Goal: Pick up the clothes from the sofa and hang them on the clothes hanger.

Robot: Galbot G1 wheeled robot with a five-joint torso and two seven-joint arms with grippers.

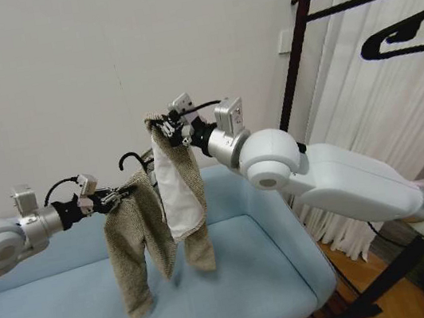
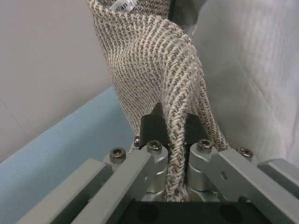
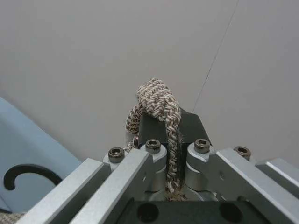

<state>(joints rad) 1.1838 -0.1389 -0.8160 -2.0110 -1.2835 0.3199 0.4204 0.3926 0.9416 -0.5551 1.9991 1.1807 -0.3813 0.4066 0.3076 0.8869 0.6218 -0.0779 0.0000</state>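
In the head view, the knitted garment point(image 1: 151, 233) is held up at the centre of the frame, clear of the blue sofa point(image 1: 256, 281) that fills the lower part. One top corner is gripped by the left gripper point(image 1: 125, 193) at centre left. The other corner is gripped a little higher by the right gripper point(image 1: 165, 130). A black hook point(image 1: 133, 162) is seen just behind the garment's top edge; whether it sits inside the garment cannot be told. The pick-up is judged done and the hanging step is in hand. The next move calls for the garment to be fitted over the black hanger hook just behind it, with the right gripper moving left and then opening.

In the left wrist view, the left gripper point(image 2: 170, 126) is closed on a thick fold of the knit point(image 2: 149, 60), and sofa blue point(image 2: 70, 140) lies beyond.

In the right wrist view, the right gripper point(image 3: 170, 123) is clamped on a bunched knit edge point(image 3: 159, 100), and the hook point(image 3: 28, 175) is seen near the sofa's back.
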